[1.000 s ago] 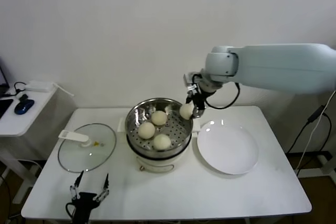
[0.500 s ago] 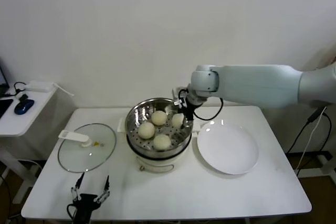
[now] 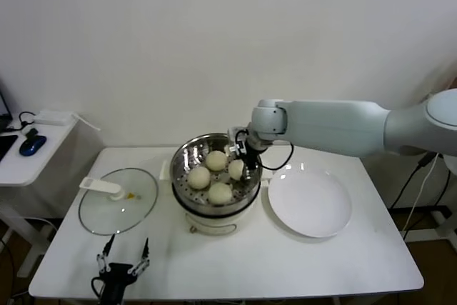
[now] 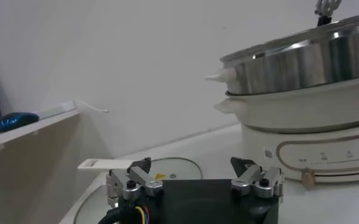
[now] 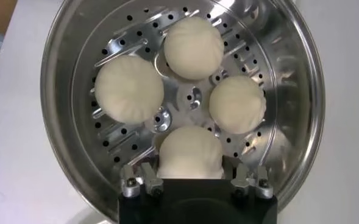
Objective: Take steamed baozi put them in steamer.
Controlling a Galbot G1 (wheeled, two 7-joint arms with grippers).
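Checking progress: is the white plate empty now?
Empty: the plate shows bare white, and all four baozi sit inside the steamer.

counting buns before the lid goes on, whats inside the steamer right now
The steamer holds four baozi on its perforated tray. Three lie free; the fourth sits between the right gripper fingers. Whatever lies under the tray is hidden.
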